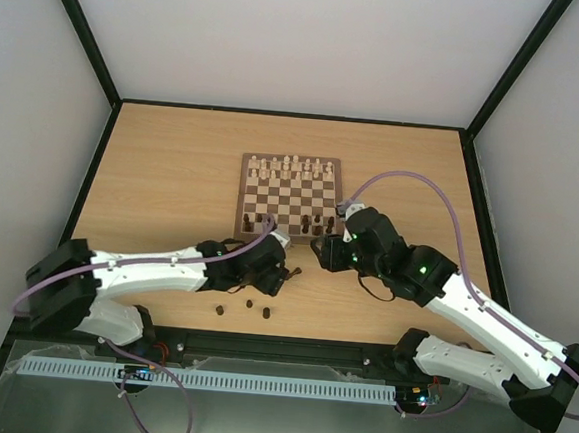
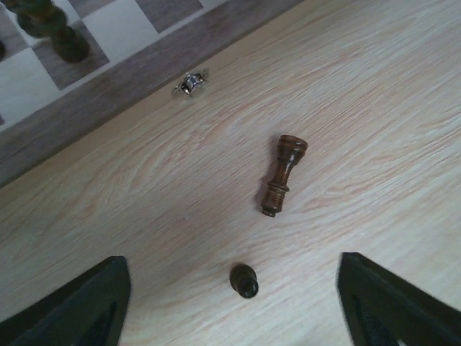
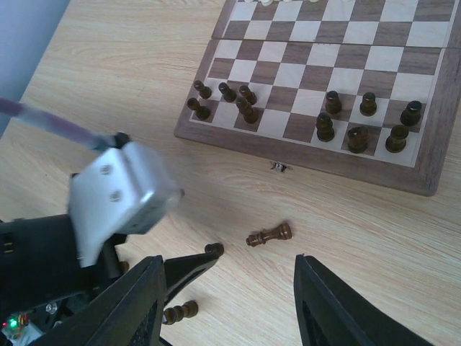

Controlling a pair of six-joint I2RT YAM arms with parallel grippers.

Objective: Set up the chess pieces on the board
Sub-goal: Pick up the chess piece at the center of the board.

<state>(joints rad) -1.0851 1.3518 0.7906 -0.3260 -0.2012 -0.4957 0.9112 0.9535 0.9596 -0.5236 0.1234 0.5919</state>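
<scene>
Hovering over the tabletop [image 1: 173, 167] beside the board [image 1: 289, 194], left pincer [image 2: 230, 292] is gaping wide, empty; right pincer [image 3: 230, 288] is hanging open too. Toppled chess piece [image 2: 283, 175] is lying just ahead, pawn [image 2: 243, 280] below the jaws: probably worth centring on one before closing.

The top camera is looking down from high at the whole table [image 1: 173, 167]. Both wrist cameras are looking from close, sharing the fallen piece [image 2: 282, 175] by the board [image 2: 108, 94].
</scene>
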